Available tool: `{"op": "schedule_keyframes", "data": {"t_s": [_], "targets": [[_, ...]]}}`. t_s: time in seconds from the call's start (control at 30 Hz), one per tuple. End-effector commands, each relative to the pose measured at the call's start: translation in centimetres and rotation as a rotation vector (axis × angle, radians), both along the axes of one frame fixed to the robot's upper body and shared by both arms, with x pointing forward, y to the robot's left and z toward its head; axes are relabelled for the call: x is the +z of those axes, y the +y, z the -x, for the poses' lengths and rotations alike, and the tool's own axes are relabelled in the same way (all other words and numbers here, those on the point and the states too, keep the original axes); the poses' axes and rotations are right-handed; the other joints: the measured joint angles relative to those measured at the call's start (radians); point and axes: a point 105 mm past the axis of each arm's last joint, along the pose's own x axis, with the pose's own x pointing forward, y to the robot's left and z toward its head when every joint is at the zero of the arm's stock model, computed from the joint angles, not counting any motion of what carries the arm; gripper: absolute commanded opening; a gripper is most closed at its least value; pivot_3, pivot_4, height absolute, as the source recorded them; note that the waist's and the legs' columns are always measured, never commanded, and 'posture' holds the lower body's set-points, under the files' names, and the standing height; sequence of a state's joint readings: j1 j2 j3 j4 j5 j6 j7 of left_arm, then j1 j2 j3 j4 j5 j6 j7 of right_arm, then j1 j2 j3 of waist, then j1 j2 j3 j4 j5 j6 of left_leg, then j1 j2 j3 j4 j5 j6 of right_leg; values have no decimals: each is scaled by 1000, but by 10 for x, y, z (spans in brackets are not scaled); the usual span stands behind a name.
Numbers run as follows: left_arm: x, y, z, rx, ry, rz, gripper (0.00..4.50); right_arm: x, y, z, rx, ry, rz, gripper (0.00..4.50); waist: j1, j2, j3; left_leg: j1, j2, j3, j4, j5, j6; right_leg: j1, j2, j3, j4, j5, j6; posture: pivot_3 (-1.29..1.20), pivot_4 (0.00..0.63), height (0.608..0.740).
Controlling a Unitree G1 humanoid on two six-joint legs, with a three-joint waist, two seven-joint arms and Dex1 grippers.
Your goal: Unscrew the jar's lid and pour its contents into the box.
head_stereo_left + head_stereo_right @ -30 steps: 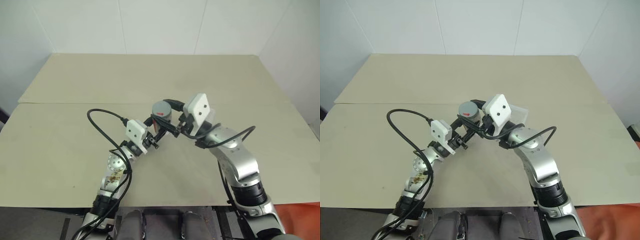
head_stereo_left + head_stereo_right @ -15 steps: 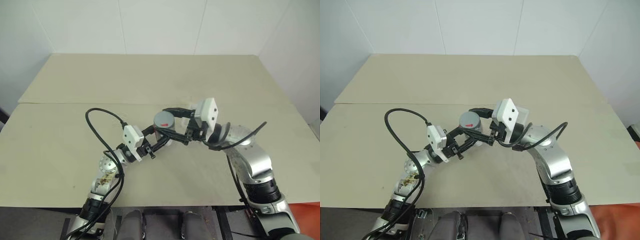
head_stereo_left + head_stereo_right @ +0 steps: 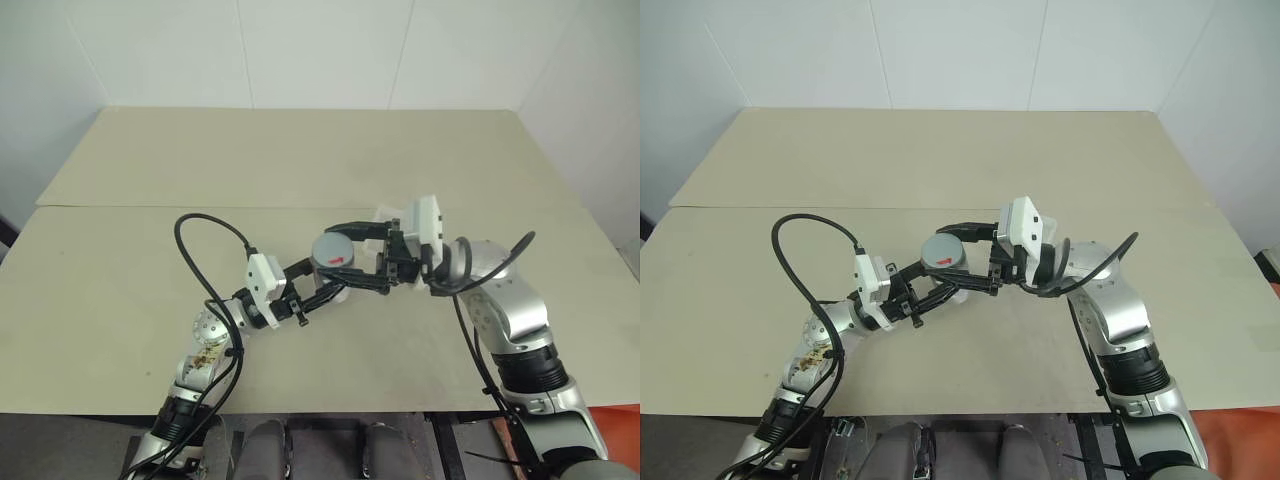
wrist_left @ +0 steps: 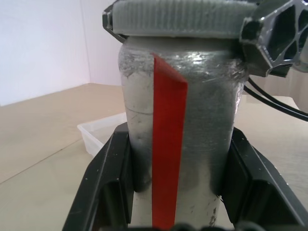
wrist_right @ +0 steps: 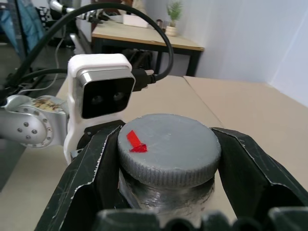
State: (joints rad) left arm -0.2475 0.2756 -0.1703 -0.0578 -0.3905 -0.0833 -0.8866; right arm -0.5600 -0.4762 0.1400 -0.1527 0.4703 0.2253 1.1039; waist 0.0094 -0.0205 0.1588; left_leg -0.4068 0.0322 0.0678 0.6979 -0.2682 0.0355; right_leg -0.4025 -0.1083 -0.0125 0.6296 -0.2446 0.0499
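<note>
The jar [image 3: 333, 262] is held upright above the table [image 3: 300, 160], at the centre between the 2 arms. The left gripper [image 3: 327, 282] clamps its body; the right gripper [image 3: 345, 252] is closed around the lid [image 5: 168, 147], which sits on the jar. Compared with 1 second earlier, the right wrist has swung so its gripper points sideways across the lid, and the lid's red mark has turned. The beige table has a seam across it and meets white walls. The box [image 4: 103, 134] lies to the right of the jar, mostly hidden by the right gripper. The contents cannot be made out.
</note>
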Motion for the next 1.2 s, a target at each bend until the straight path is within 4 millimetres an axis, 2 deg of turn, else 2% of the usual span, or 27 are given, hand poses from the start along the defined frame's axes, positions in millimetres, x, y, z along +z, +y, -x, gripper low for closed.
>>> {"op": "schedule_keyframes", "data": {"t_s": [0.03, 0.33, 0.6, 0.87, 1.13, 1.2], "targets": [[15, -10, 12, -79, -59, 12, 1970, 14, -4, 4, 62, -84, 5, 2857, 0, 0, 0, 0, 0, 0, 0, 0, 0, 0, 0, 0, 0, 0, 0, 0, 150, 740], [16, -11, 14, -95, -67, 8, 1970, 16, -12, 0, 221, -99, 71, 2857, 0, 0, 0, 0, 0, 0, 0, 0, 0, 0, 0, 0, 0, 0, 0, 0, 150, 740], [17, -11, 16, -97, -73, 9, 1970, 21, -11, -5, 382, -92, 122, 2857, 0, 0, 0, 0, 0, 0, 0, 0, 0, 0, 0, 0, 0, 0, 0, 0, 150, 740], [17, -12, 17, -100, -81, 0, 1970, 25, -8, -15, 431, -75, 155, 2857, 0, 1, 0, 0, 0, 0, 0, 0, 0, 0, 0, 0, 0, 0, 0, 0, 150, 740], [16, -12, 17, -90, -81, 2, 1970, 29, -7, -16, 464, -58, 139, 2857, -1, 1, 0, 0, 1, 1, 0, 0, 0, -1, 0, 0, 0, 0, 0, 0, 150, 740], [17, -11, 16, -79, -77, 10, 1970, 31, -8, -17, 458, -51, 129, 3561, -1, 1, 0, 0, 1, 1, 0, 0, 0, -1, 0, 0, 0, 0, 0, 0, 150, 740]]}}
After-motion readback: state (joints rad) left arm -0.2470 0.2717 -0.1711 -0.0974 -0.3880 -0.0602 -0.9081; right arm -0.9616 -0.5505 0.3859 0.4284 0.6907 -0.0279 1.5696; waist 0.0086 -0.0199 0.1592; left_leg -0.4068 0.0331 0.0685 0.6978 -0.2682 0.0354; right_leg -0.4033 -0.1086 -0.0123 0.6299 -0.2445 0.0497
